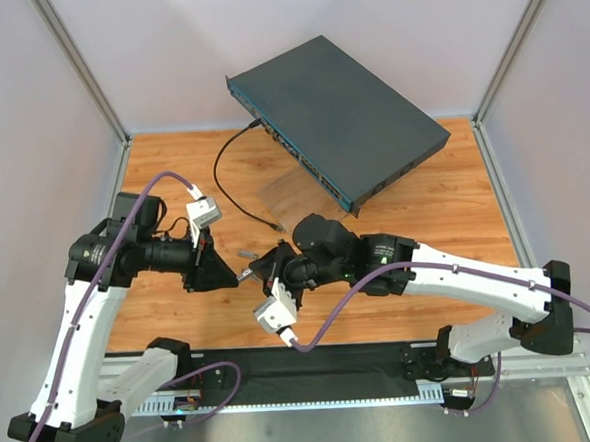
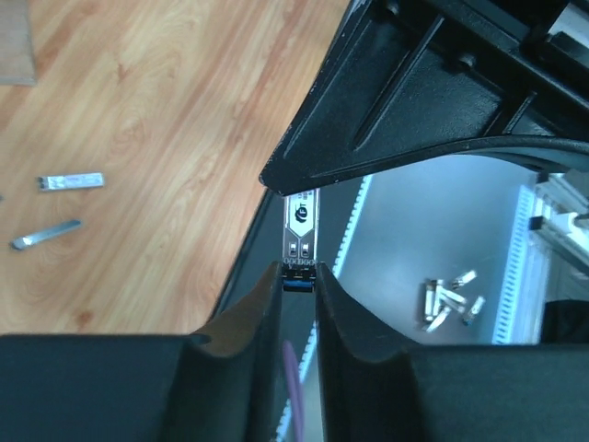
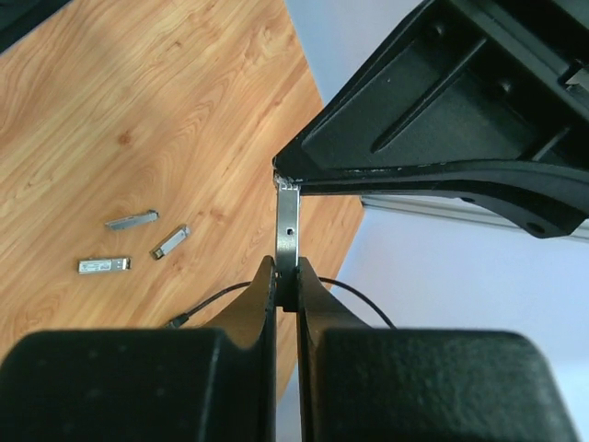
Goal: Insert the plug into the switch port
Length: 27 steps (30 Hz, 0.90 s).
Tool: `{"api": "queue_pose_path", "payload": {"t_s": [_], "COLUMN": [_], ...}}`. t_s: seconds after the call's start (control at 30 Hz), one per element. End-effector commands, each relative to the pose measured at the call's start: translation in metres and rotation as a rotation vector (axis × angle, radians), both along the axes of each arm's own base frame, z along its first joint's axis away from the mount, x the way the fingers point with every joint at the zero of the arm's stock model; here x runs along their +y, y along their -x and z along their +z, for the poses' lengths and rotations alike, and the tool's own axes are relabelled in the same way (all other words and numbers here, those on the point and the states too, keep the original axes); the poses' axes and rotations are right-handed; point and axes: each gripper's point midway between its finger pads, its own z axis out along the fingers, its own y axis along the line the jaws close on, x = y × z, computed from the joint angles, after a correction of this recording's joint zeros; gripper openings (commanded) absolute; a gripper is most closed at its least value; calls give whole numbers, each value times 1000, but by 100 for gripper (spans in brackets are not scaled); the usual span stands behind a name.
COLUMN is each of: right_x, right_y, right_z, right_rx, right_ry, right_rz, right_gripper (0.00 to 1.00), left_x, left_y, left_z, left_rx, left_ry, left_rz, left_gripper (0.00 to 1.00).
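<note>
The switch [image 1: 343,108], dark grey with a teal front edge of ports, sits angled at the table's [image 1: 445,222] far edge. Wood with a flat brownish sheet and a black cable [image 1: 222,175] on it separates it from the grippers. The right gripper [image 3: 286,276] clamps one end of the slim metal plug [image 3: 288,230], held mid-air. The left gripper [image 2: 299,276] stands narrow around the plug's blue end; whether it presses is unclear.
</note>
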Motion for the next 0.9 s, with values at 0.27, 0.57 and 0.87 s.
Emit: {"api": "queue_pose_path", "payload": {"t_s": [0.27,0.57,0.87], "right_x": [-17,-26,-12], "right_y": [-8,19,34], "right_z": [19,22,32], "right_rx": [440,1211,1648], "right_ry": [37,211,315], "right_rz": [-265,-373,-361], "right_gripper": [0,0,0], "left_x": [34,42,32], "left_y": [-38,-4,-16], "left_z": [64,49,42], "left_rx": [-608,-1201,-1423], "left_ry": [-36,-119,-173], "left_rz": [287,-3,-201], "left_gripper": [79,79,68]}}
